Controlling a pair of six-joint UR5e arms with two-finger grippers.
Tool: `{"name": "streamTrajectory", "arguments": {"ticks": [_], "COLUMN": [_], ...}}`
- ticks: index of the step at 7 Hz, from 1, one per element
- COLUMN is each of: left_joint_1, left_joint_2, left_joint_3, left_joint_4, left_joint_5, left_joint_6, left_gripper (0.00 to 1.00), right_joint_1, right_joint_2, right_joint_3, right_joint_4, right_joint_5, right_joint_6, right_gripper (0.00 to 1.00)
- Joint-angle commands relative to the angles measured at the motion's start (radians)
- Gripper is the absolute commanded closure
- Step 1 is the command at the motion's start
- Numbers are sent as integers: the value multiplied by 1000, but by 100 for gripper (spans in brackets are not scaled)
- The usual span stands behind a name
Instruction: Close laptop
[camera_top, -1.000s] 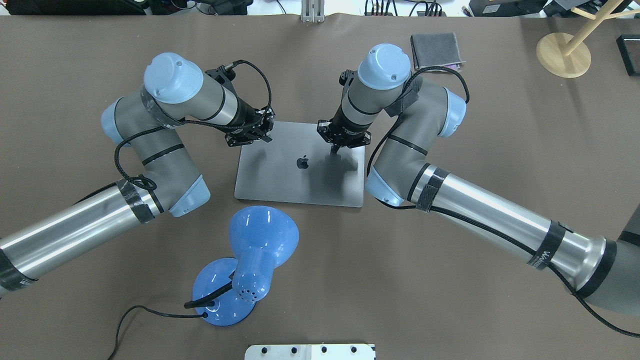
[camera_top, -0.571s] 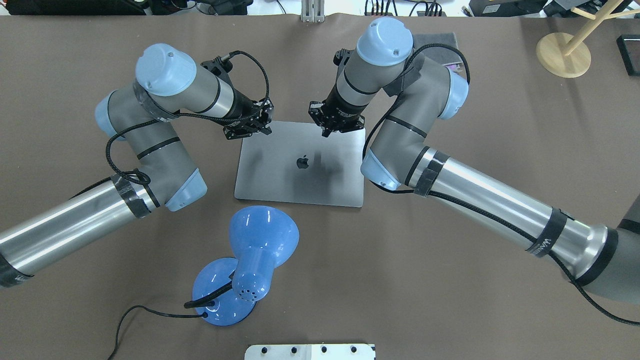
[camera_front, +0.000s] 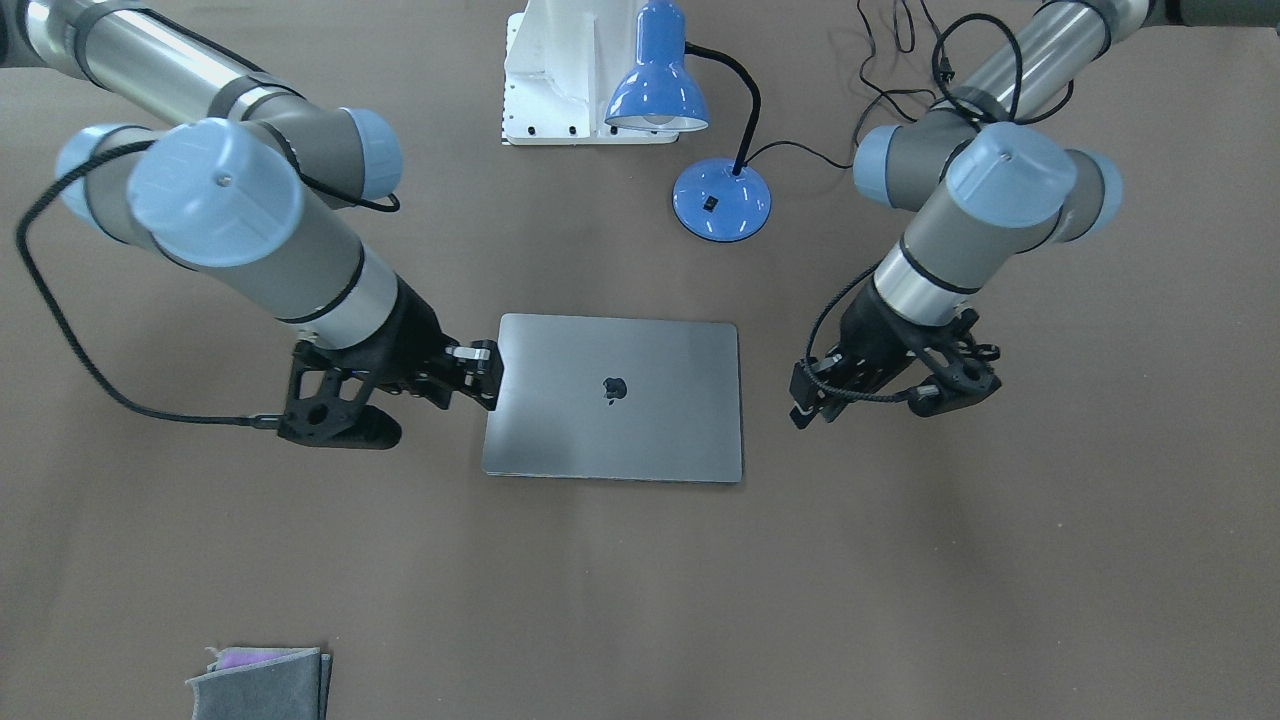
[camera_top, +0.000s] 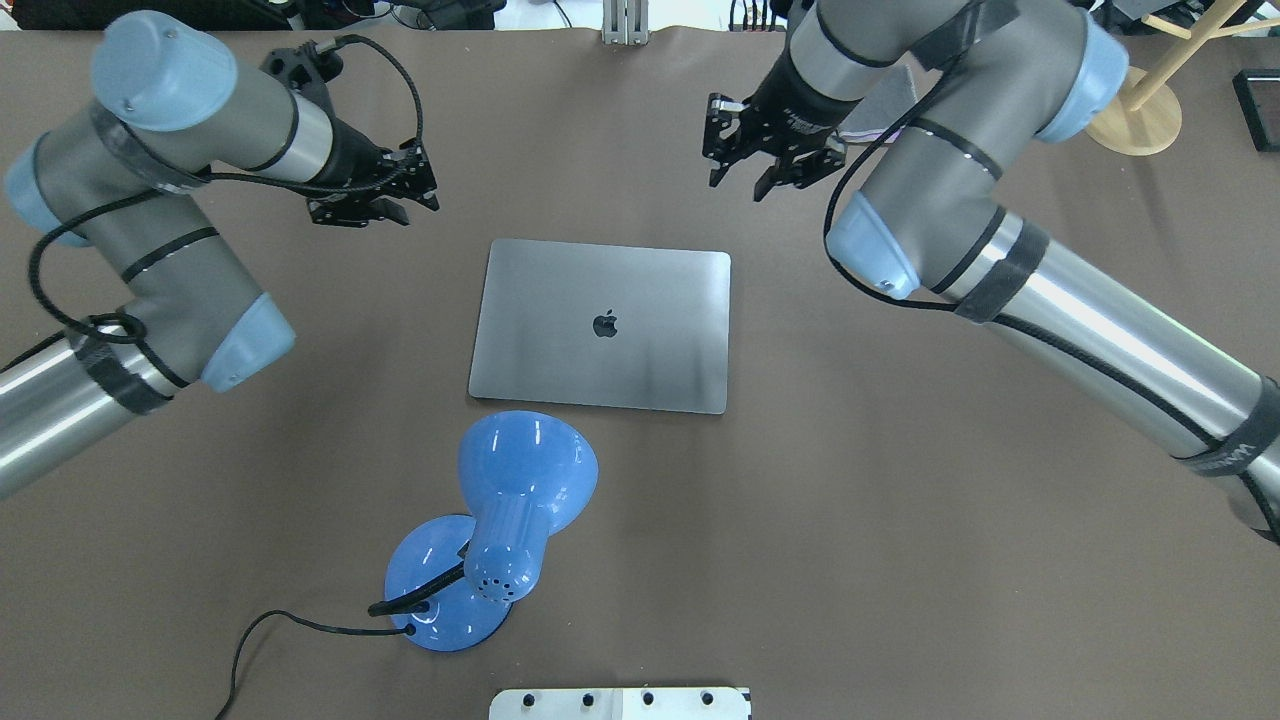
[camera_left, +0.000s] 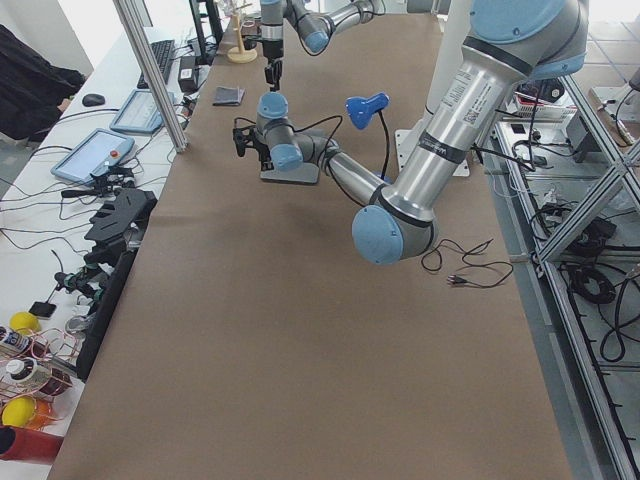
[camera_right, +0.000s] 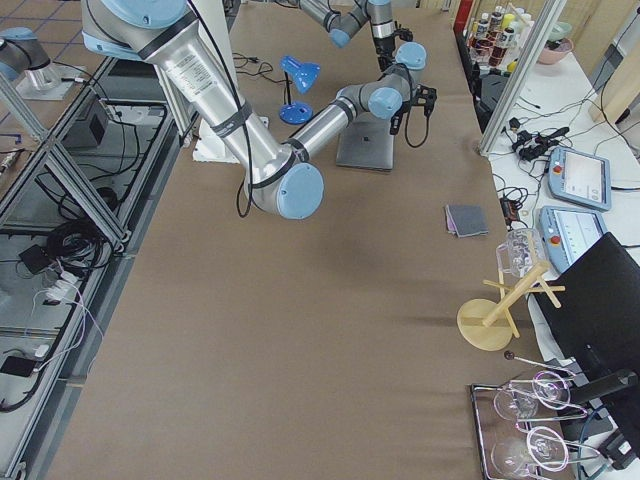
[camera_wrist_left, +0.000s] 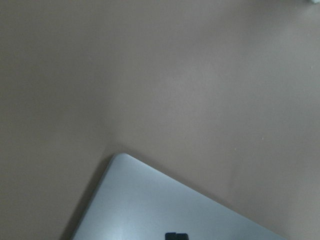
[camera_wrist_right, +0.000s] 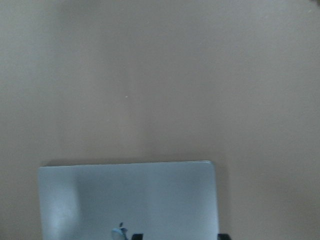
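Observation:
The laptop (camera_top: 600, 360) lies closed and flat in the middle of the table, its grey lid with the dark apple logo facing up; it also shows in the front view (camera_front: 640, 430). My left gripper (camera_top: 405, 205) hovers off the lid's far left corner, apart from it, and is partly open and empty. My right gripper (camera_top: 740, 185) hovers beyond the far right corner with its fingers apart, empty. The left wrist view shows one corner of the lid (camera_wrist_left: 150, 210). The right wrist view shows the lid's edge (camera_wrist_right: 125, 195).
A blue desk lamp (camera_top: 510, 500) with its cord stands just in front of the laptop's near edge. A folded grey cloth (camera_front: 260, 685) lies at the far right of the table. A wooden stand (camera_top: 1125, 110) is at the far right corner.
Both grippers have lifted off the lid's far edge and drawn away, the left one to the far left, the right one to the far right. The laptop has stayed closed.

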Motion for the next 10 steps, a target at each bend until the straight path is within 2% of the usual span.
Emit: {"name": "streamTrajectory", "arguments": {"ticks": [1,2,3,4,5,6,7,8,9,10], "left_joint_1": [-92,-163,-279,-353,-430,-533,-623,-674,-678,-678], "left_joint_2": [179,276,350,448,487,534,541,544,583,601], "left_joint_3": [-228,-271,-265,-259,-230,-212,-123,-71,-64,-63], "left_joint_4": [213,222,232,233,250,253,275,305,319,319], "left_joint_5": [-12,-60,-169,-200,-202,-203,-226,-233,-233,-236], "left_joint_6": [243,341,550,775,894,1062,1245,1317,1319,1319], "left_gripper": [2,2,2,2,2,2,2,2,2,2], "right_joint_1": [124,182,239,318,395,473,550,607,653,675], "right_joint_2": [-81,-132,-196,-262,-360,-448,-556,-642,-737,-781], "right_joint_3": [147,179,208,193,192,179,173,166,165,137], "right_joint_4": [-342,-457,-527,-544,-538,-534,-532,-488,-403,-311], "right_joint_5": [-9,-41,-110,-115,-82,32,108,125,130,130], "right_joint_6": [-366,-528,-742,-940,-1088,-1194,-1330,-1400,-1399,-1393], "right_gripper": [0,0,0,0,0,0,0,0,0,0]}}
